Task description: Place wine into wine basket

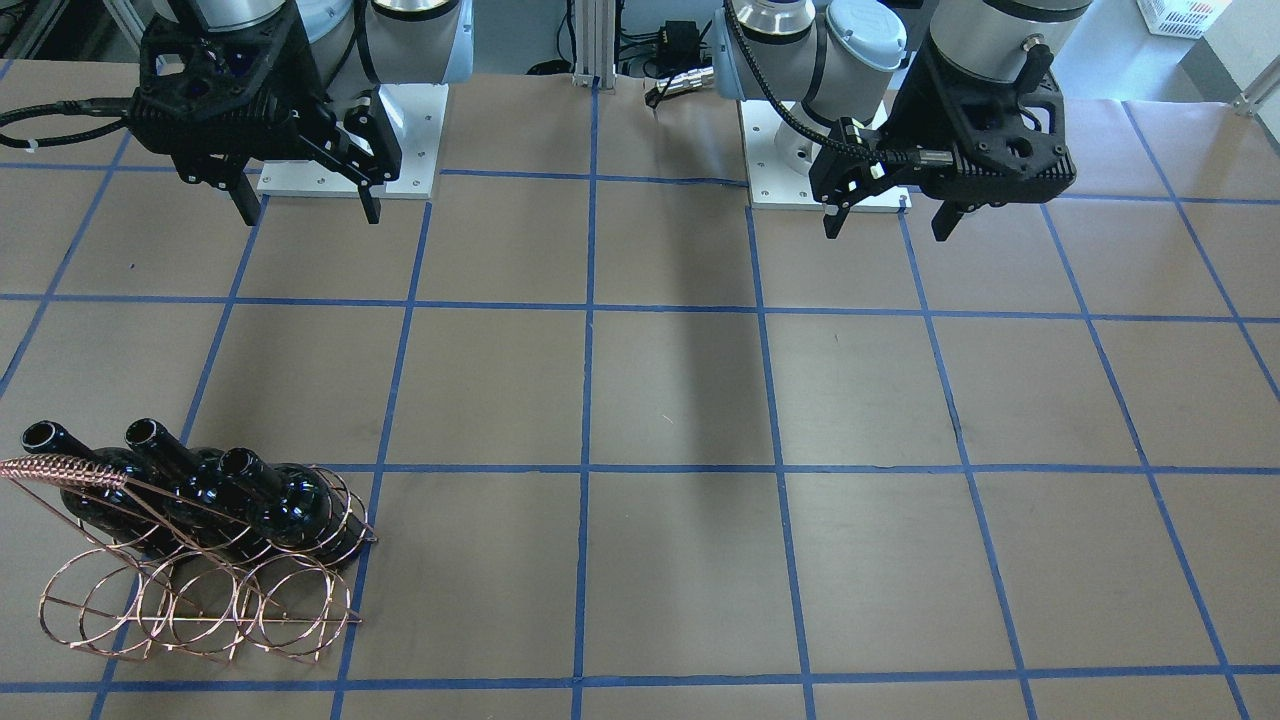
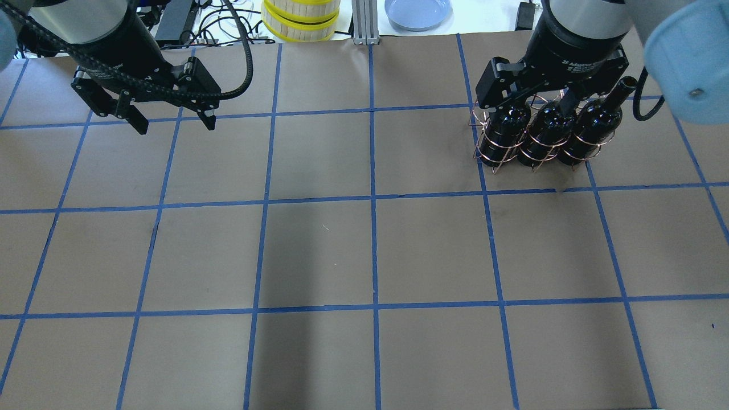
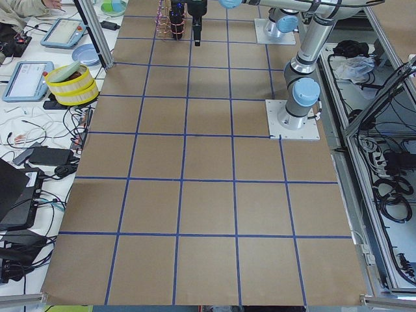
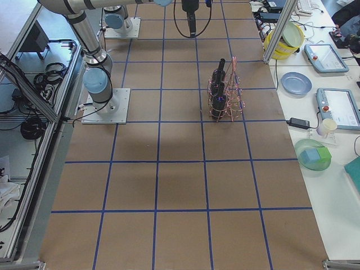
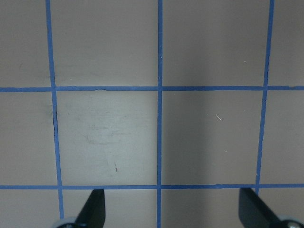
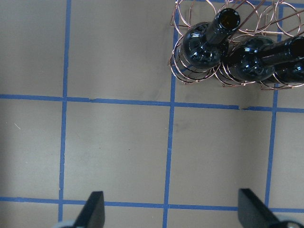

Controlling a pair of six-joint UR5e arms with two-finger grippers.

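Note:
The copper wire wine basket [image 1: 200, 610] stands on the table on my right side, also in the overhead view [image 2: 494, 149]. Three near-black wine bottles [image 1: 295, 515] lie in its rings side by side, necks pointing up and out [image 2: 592, 125]. My right gripper [image 1: 308, 215] is open and empty, held high and apart from the basket. In its wrist view [image 6: 171, 213] the basket [image 6: 176, 71] and a bottle [image 6: 202, 47] sit at the top right. My left gripper [image 1: 887, 232] is open and empty over bare table [image 5: 171, 213].
The brown table has a blue tape grid. White arm base plates [image 1: 405, 130] sit at the robot's side. Beyond the table's far edge are yellow-rimmed containers [image 2: 300, 17], a blue plate [image 2: 418, 11] and cables.

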